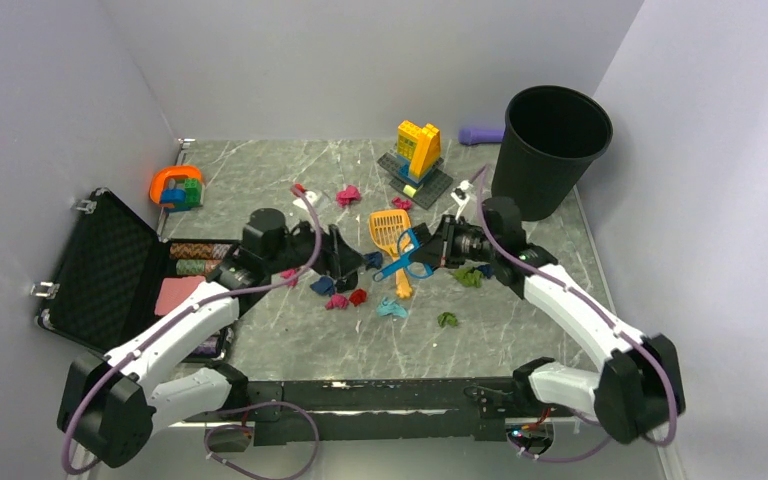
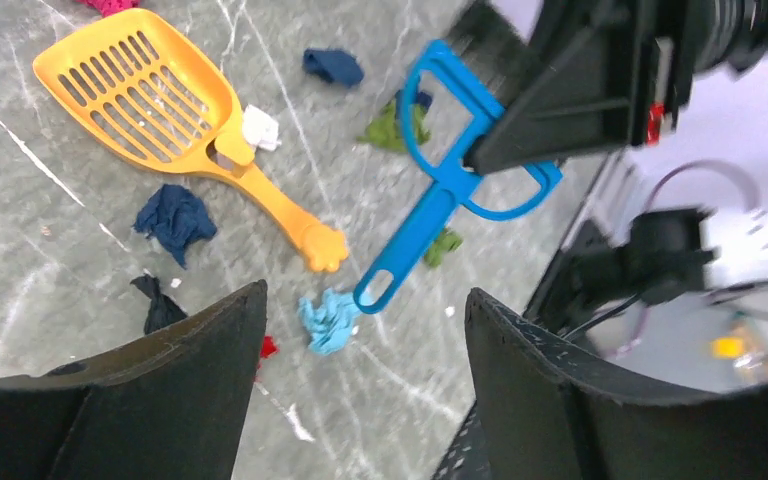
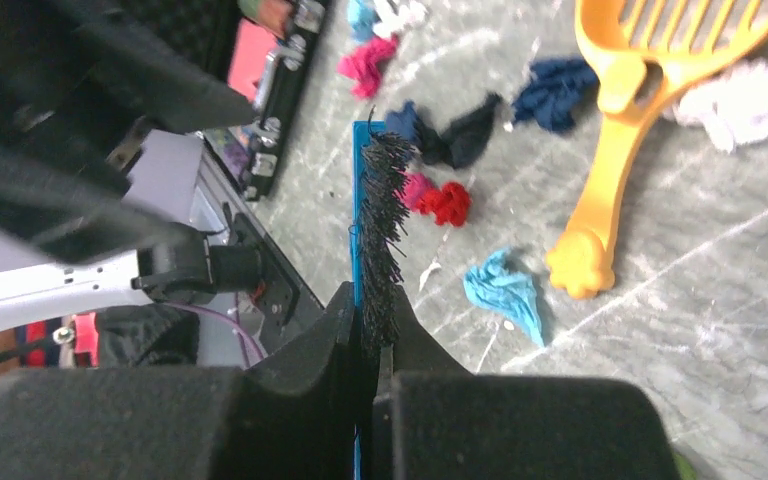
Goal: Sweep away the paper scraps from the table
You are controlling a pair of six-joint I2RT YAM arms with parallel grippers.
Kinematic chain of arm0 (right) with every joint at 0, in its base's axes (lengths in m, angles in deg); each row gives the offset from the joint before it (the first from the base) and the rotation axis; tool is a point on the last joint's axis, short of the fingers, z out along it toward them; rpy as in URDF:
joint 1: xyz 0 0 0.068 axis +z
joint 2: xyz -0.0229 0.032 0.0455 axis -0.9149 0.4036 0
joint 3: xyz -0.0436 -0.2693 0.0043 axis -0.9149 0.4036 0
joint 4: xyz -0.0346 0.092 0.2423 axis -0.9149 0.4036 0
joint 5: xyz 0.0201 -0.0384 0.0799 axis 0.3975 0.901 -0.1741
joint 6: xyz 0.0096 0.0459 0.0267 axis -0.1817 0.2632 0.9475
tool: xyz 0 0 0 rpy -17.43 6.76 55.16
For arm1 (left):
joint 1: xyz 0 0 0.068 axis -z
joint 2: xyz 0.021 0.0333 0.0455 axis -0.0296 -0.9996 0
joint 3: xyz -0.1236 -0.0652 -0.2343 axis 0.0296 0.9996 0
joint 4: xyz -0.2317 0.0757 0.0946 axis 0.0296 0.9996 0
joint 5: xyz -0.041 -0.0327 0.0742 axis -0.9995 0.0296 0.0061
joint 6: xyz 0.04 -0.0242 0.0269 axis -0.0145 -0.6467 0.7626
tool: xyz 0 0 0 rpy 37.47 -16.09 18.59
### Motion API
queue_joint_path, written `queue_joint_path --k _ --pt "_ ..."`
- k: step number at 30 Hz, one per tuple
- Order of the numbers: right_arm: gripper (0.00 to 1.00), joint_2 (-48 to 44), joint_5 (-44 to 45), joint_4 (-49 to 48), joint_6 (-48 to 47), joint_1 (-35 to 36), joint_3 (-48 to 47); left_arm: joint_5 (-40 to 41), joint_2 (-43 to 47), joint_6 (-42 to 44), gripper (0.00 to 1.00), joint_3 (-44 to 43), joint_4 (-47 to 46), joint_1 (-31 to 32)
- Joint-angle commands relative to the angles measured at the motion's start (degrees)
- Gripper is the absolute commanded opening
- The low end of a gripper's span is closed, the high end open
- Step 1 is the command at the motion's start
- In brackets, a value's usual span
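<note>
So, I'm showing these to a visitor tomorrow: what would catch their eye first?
The orange scoop lying in the middle, with bright paper scraps scattered around it. Beside it, the right gripper is shut on a blue hand brush. The black bin stands at the far right corner of the table.

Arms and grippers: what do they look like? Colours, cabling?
The left arm and right arm have white link shells with black joints. A purple cable loops along each. The left gripper and right gripper are black, with matte wedge-shaped fingers.
</note>
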Motion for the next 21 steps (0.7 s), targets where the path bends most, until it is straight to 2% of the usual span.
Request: queue_joint_path --k 1,6,11,21 --pt "0.0 -10.2 1.9 -14.7 2.9 -0.5 4.8 -14.5 1.8 -17.1 0.76 3.3 -13.0 -6.9" --pt "0.0 -18.5 4.4 -32.5 13.3 -0.3 13.4 -18.9 0.7 -32.8 0.72 7.0 -30.9 -8.2" --pt "0.0 -17.4 4.7 -44.0 18.9 -0.3 16.0 -19.2 -1.1 -43.9 0.66 10.1 -47.0 -8.1" --pt "0.0 -10.9 1.0 -60.6 26.0 -0.2 18.3 -17.8 -4.9 -47.0 0.63 10.4 -51.3 -7.1"
